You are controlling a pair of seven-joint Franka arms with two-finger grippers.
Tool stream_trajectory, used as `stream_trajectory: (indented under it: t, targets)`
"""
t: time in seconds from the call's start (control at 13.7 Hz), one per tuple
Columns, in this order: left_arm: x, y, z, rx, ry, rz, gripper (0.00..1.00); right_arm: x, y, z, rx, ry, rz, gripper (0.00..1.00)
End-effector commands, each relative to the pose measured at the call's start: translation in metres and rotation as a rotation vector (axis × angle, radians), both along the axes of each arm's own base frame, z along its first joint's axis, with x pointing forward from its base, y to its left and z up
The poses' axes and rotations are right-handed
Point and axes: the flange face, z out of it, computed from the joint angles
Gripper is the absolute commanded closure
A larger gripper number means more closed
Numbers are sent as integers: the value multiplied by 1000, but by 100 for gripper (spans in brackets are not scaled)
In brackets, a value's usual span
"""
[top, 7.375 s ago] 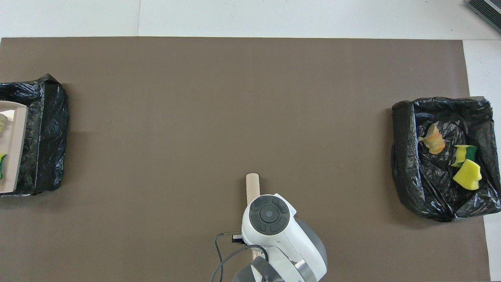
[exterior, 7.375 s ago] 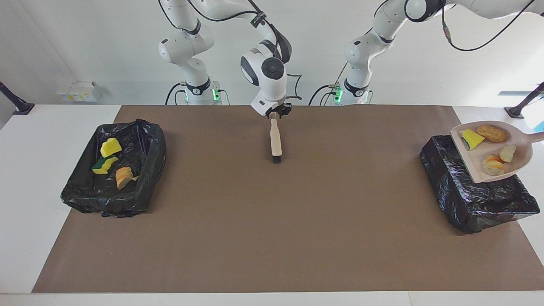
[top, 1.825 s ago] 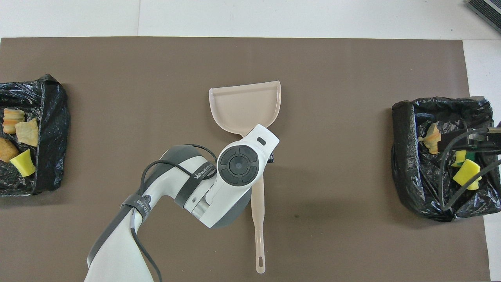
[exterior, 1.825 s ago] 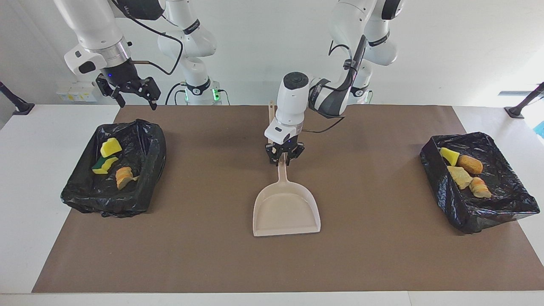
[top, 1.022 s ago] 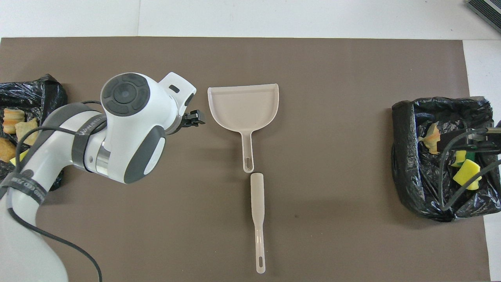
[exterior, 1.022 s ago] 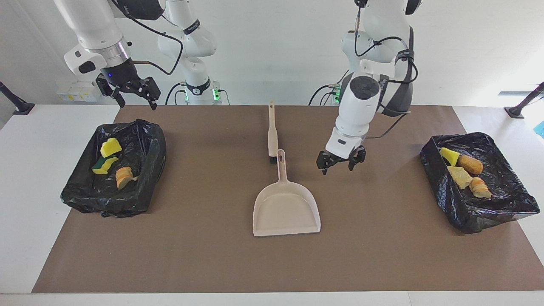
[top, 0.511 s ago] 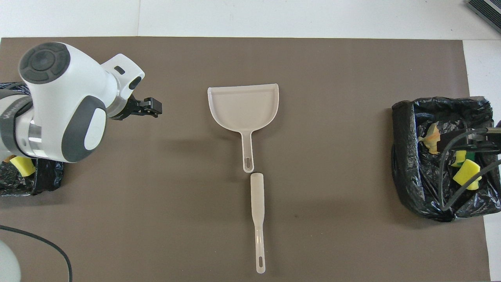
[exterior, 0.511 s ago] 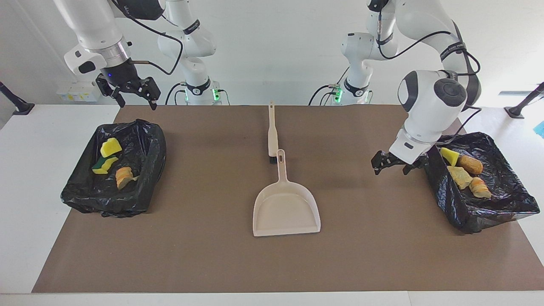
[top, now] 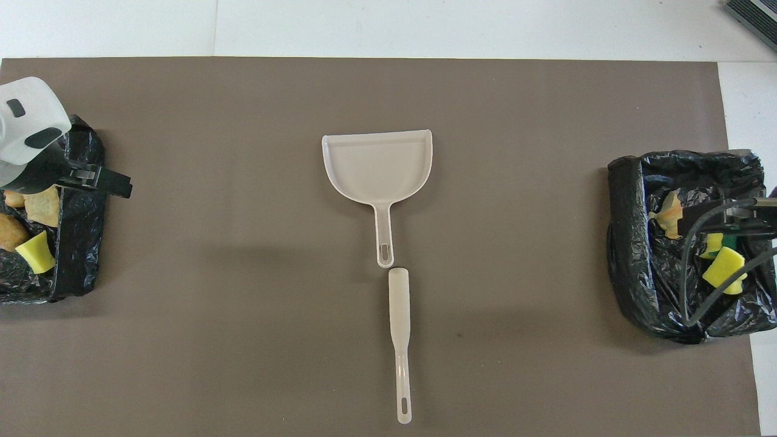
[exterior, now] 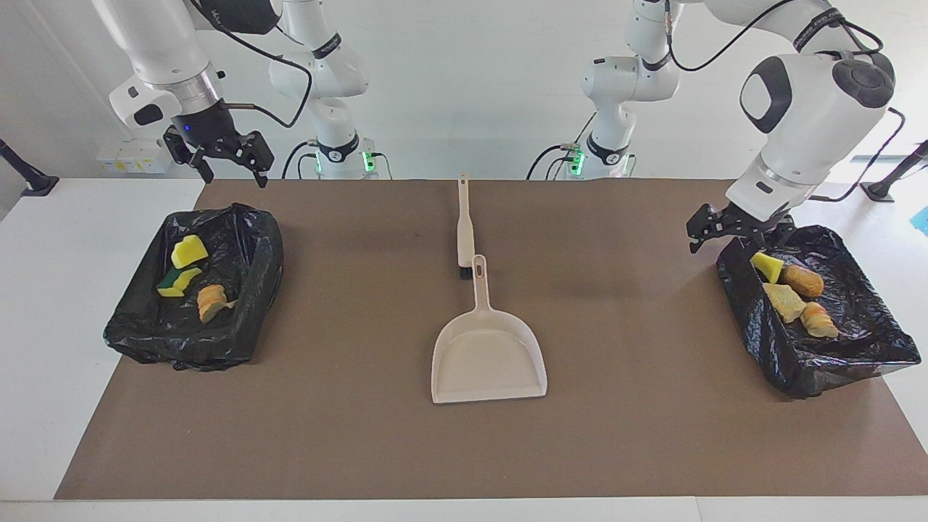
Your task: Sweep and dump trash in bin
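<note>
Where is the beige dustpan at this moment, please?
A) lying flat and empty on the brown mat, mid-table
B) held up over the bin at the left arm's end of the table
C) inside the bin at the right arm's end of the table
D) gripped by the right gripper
A: the dustpan lies flat and empty on the brown mat, its handle end close to the brush, and neither gripper is near it.

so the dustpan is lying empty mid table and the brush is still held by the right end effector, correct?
Not quite. The dustpan does lie empty mid table, but the brush lies on the mat beside the dustpan's handle, unheld. The facing view shows the right end effector open over the bin.
</note>
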Motion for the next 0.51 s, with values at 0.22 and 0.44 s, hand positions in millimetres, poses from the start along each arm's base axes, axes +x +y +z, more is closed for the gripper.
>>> stream_trajectory:
  t: [0.22,0.44]
  targets:
    - [-32,4,40,-10,-30,47,0,0,-2,4,3,1,12,0]
    - [-52,5,55,-10,-20,51,0,0,-2,4,3,1,12,0]
